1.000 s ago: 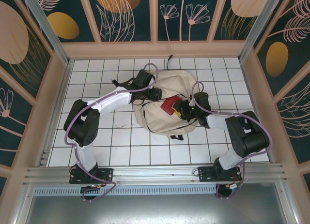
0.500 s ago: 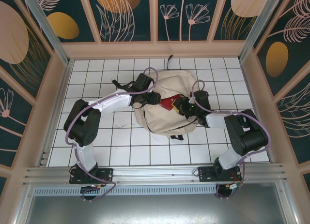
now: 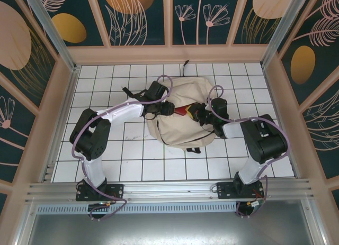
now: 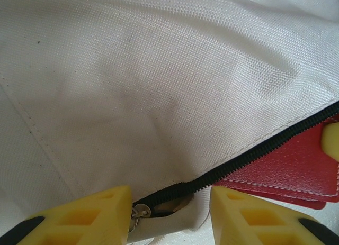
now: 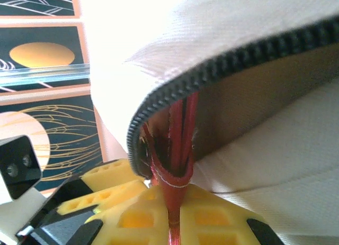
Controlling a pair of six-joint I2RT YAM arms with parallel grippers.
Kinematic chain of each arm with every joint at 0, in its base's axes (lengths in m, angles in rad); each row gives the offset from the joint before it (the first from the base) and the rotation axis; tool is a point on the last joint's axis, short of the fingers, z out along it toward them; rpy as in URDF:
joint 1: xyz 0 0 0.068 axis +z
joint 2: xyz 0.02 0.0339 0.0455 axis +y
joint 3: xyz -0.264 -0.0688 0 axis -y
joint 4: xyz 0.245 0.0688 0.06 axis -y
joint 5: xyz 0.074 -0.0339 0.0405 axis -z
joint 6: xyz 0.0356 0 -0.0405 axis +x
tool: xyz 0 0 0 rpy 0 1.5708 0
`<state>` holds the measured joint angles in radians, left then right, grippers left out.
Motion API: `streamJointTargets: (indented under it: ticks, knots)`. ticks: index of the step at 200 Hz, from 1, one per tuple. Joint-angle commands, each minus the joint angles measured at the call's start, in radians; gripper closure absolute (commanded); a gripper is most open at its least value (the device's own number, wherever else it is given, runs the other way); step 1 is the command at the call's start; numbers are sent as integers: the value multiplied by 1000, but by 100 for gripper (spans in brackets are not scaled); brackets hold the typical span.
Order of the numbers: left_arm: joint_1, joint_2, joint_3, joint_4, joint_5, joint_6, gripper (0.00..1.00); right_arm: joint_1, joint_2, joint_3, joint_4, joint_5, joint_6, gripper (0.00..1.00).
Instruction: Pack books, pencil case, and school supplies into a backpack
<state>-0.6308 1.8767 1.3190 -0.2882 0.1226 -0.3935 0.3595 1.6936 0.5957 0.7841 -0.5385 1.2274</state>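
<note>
The right pincer [image 5: 172, 202] is pressed together on the near edge of a small, flat red square [image 5: 177, 144] of stitched, leathery material, seen edge-on just ahead of its fingertips. A second ago its jaws stood wider and the red square lay in plain sight on top of the bag. Now most of it has slid forward, past the pincer, under the black zipper [image 5: 212, 70] of the large cream fabric backpack [image 5: 222, 33]. From above, a plain wedge of red [image 3: 181, 110] shows between the two pincers.

The left pincer [image 4: 169, 213] faces it from the other side of the opening. Its yellow fingers [image 4: 79, 213] stand apart astride the bag's lip and the zipper pull. They have drawn in a little, but I cannot tell whether they truly bite the cloth. Beyond them, the red corner [image 4: 286, 171] pokes out beneath the zipper teeth.

I judge the supplies nearly stowed: a short push deeper, then release. The backpack lies on the white-tiled table [image 3: 132, 160] under both pincers.
</note>
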Motion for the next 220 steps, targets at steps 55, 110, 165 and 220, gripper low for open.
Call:
streamJointTargets:
  ticks: [55, 110, 165, 220]
  knots:
    - [-6, 15, -8, 17, -2, -34, 61, 72, 105, 85, 160, 147, 65, 94]
    - [-6, -16, -30, 20, -28, -63, 64, 96, 167, 113, 155, 151, 103, 82]
    - [-4, -69, -69, 37, -96, -133, 65, 96, 94, 87, 11, 128, 65, 82]
    - [-6, -132, -228, 141, 18, -223, 72, 140, 135, 111, -15, 110, 126, 88]
